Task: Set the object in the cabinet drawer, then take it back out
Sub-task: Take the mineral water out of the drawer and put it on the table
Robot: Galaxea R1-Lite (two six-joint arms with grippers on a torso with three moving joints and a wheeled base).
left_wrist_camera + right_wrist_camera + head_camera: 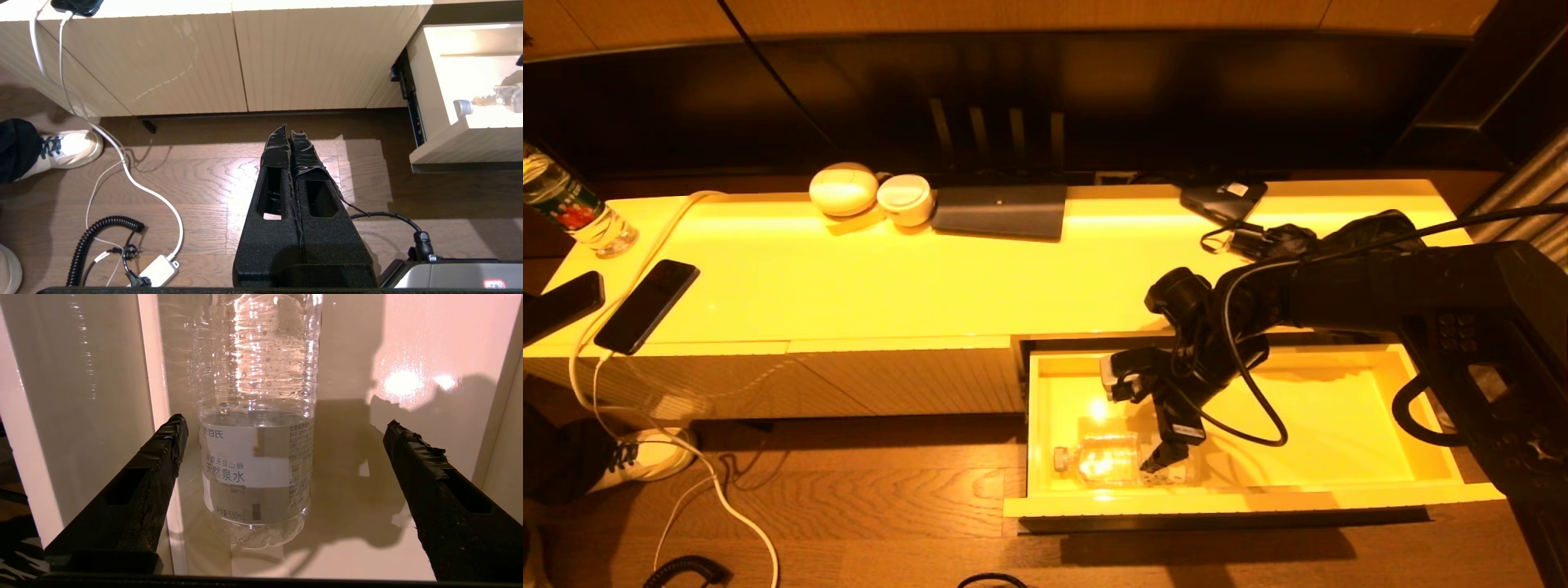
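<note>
The water bottle lies on its side at lower centre, inside the open cabinet drawer. The right gripper straddles it, fingers spread, not gripping. Next move, likely: close on the bottle. The left gripper hangs clenched above the floor.

In the head view the right gripper hangs over the water bottle, covering the bottle's base end toward 3 o'clock; glare blurs its middle. The right arm's bulk hides the 2 o'clock corner of the cabinet drawer, and the picture's edge cuts the arm off at 3 o'clock. In the right wrist view the bottle runs out of the picture at 12 o'clock, so its neck and cap are unseen. In the left wrist view the drawer and the bottle are cut off at 3 o'clock. The standing bottle at 9 o'clock on the cabinet top loses its upper part to the edge.
</note>
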